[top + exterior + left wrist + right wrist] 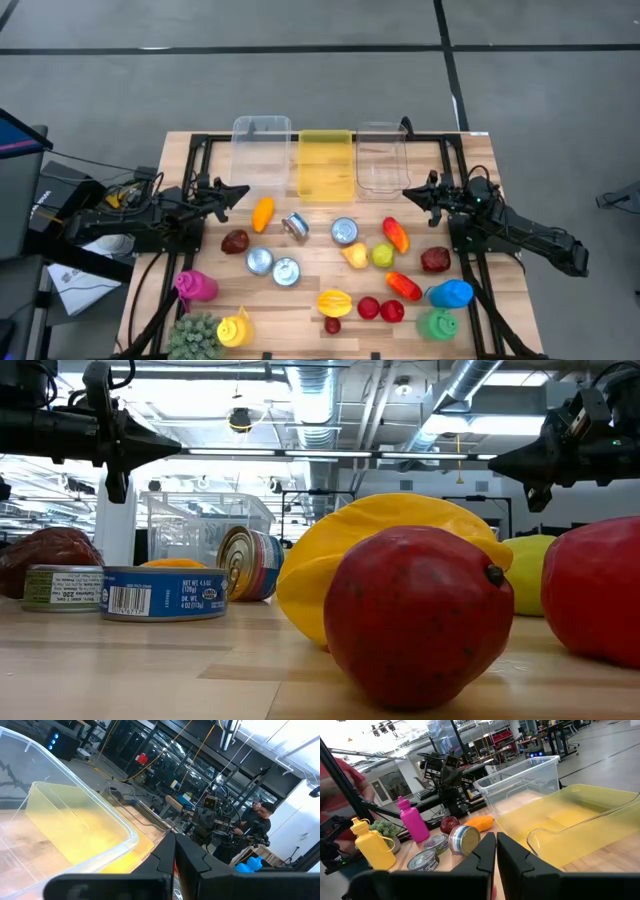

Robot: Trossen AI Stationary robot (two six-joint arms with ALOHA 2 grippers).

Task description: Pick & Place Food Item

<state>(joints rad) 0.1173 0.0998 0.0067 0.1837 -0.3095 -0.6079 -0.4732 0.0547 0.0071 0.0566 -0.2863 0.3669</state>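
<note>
Biggest thing on the wooden slatted table (470,150) is the row of three tubs at the far edge, with the translucent yellow plastic bin (325,165) in the middle, and either arm swinging over could clip a rim and shove it. The left gripper (235,192) hovers near the long orange carrot-shaped food piece (262,212), fingers pressed together on nothing; it'd have to spread first or it just knocks the piece away. The right gripper (412,193) hangs beyond the red-orange pepper-like food piece (396,234), also pinched closed and empty. The small round tins (295,226) sit close by and could roll if bumped.
</note>
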